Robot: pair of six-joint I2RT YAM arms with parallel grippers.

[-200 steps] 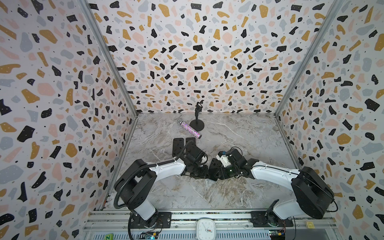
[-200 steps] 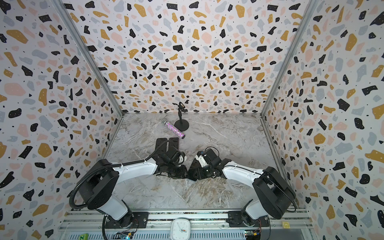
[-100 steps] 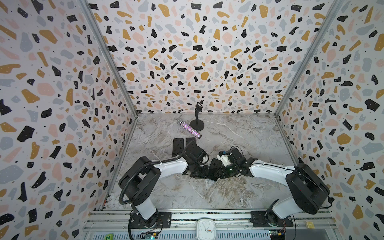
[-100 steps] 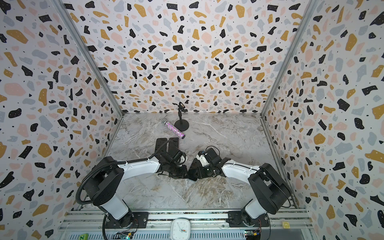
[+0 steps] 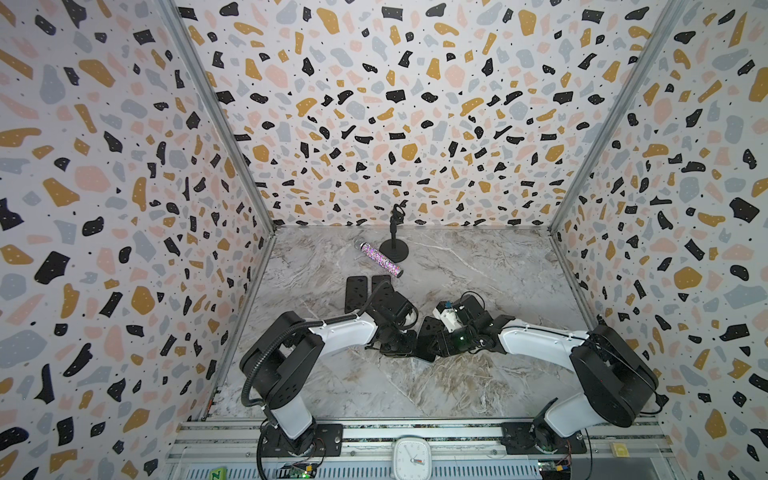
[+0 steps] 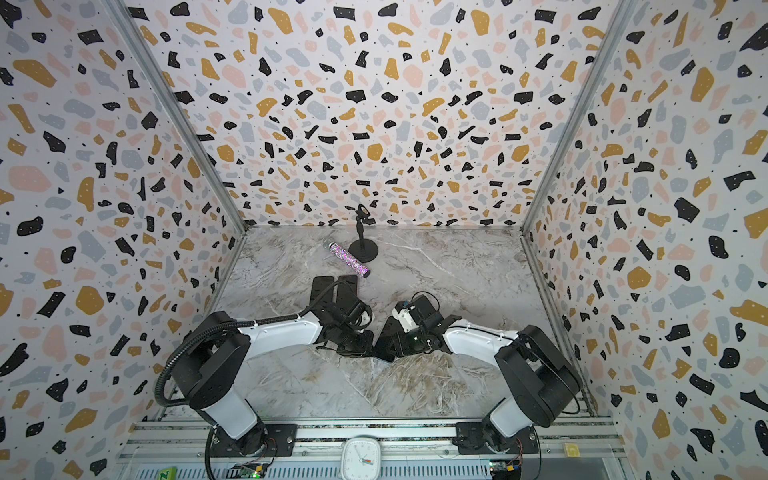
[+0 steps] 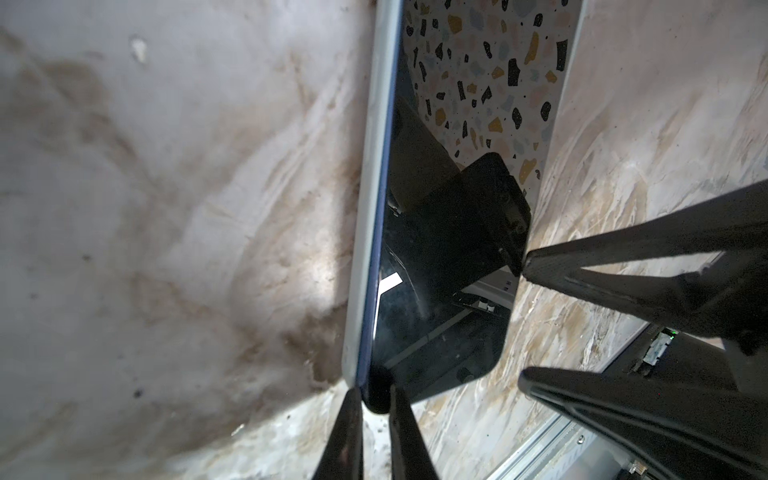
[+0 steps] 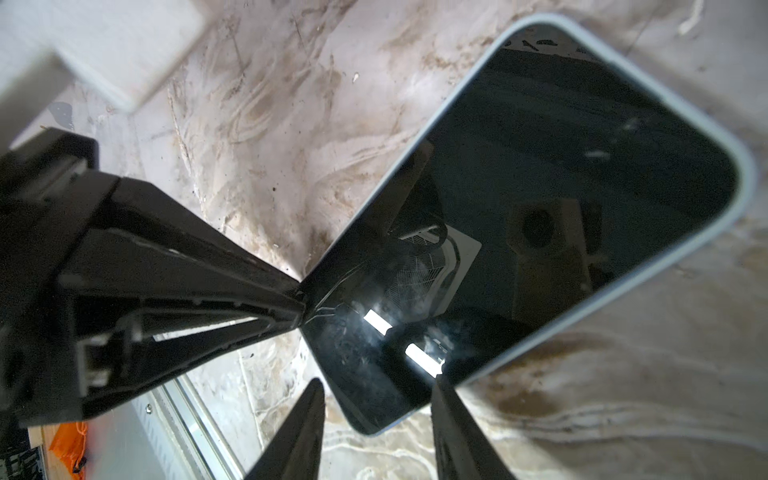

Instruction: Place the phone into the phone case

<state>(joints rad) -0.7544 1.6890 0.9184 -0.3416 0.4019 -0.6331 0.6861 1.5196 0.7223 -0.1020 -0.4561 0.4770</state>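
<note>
Phone (image 8: pixel 561 166): stiff flat slab with a glossy glass face. It is likely slick and modest in weight, and apt to scratch or crack if twisted or dropped.
Phone case (image 8: pixel 748 178): its pale rim wraps the phone's far end and one long side. The rim is probably softer, with lips that flex, and the near end looks not yet seated.
Hold: best taken by the thin edges or a corner, with little pressure on the glass.
Place: the phone sits low over the bench (image 5: pixel 415 390), front-centre, between the two arms.
Left claw (image 7: pixel 376 395): clenched on one corner of the phone's near short end, pinching through its thickness.
Right claw (image 8: pixel 376 384): jaws spread, astride the other corner of that same end. One fingertip (image 7: pixel 525 266) touches the long edge, and no squeeze is evident.
</note>
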